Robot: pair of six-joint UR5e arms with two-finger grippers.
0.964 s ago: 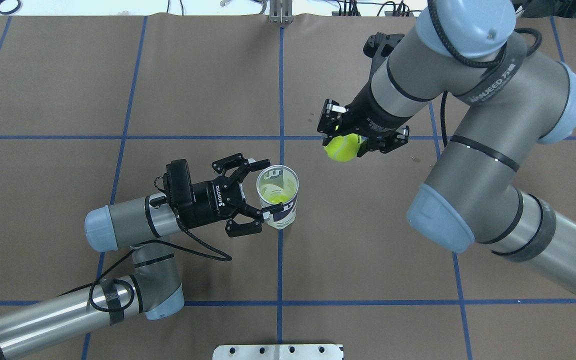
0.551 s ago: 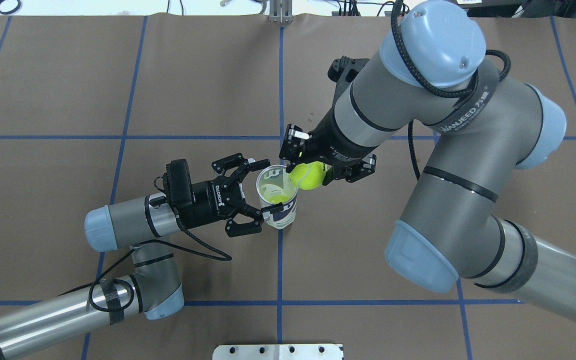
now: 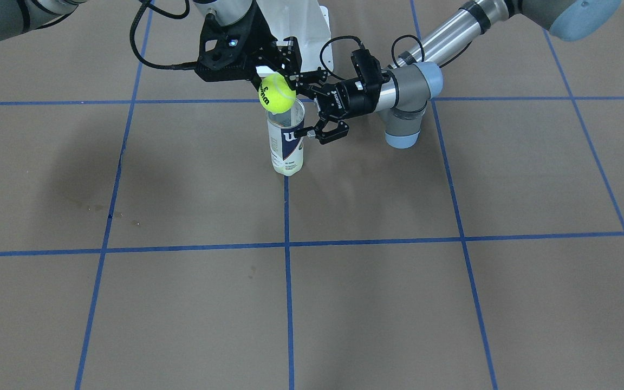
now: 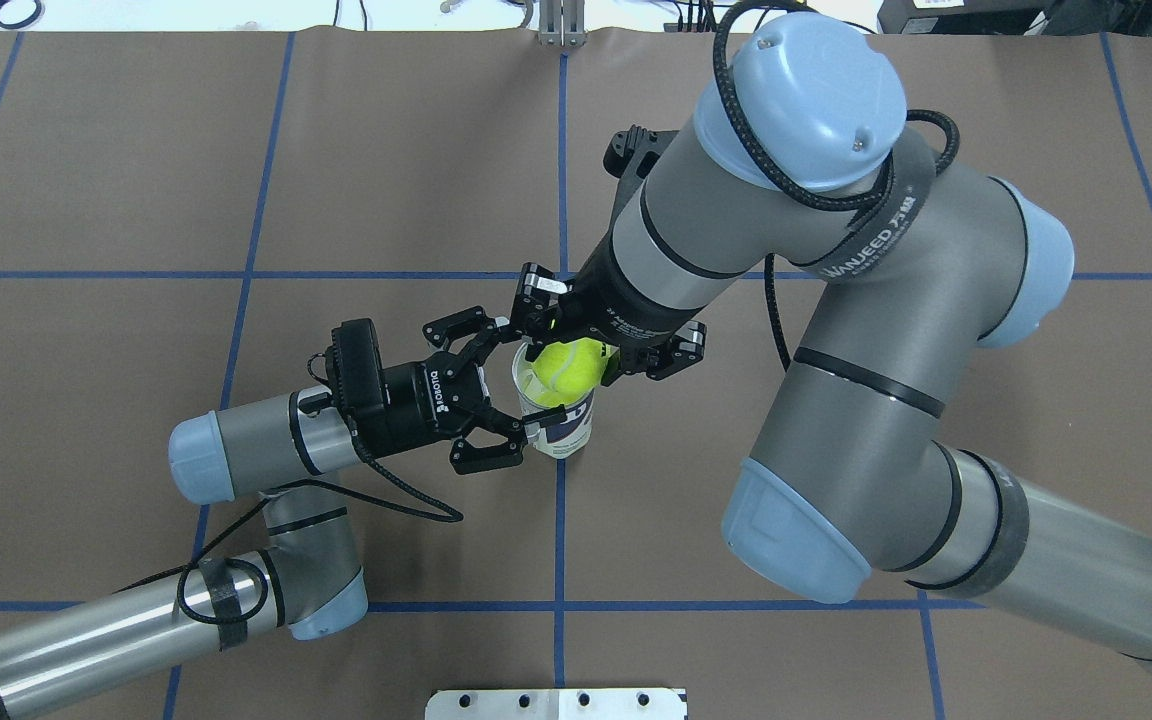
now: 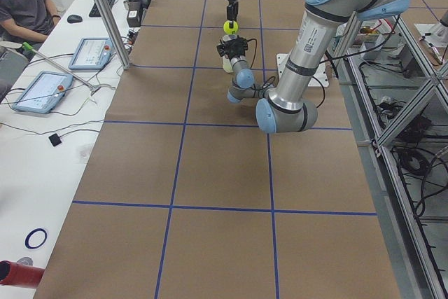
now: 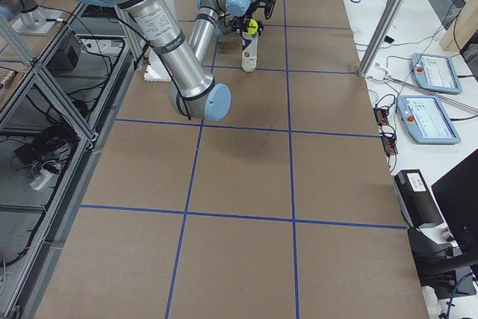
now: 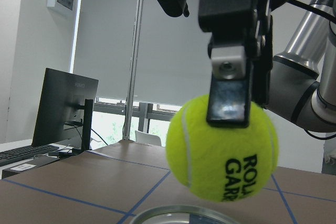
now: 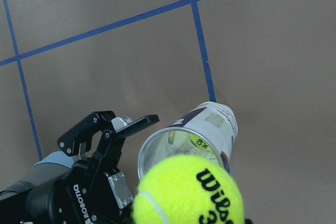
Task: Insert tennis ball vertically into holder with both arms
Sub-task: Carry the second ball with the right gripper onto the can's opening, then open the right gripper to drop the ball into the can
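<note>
The brown surface (image 4: pixel 86 150) with its blue tape grid carries the holder (image 3: pixel 286 149). It stands upright between the left arm's fingers (image 4: pixel 484 452), which are spread to either side of it; you cannot tell from here whether they actually press it. The right arm's fingers (image 7: pixel 227 103) are clamped on the tennis ball (image 4: pixel 561 365), which hangs below them just above the holder's open mouth. Centre the ball over the rim first, then bring it straight down. Release only once it is inside the wall.

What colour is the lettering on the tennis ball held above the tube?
Black, on the yellow-green tennis ball; clearest in the right wrist view.
</note>
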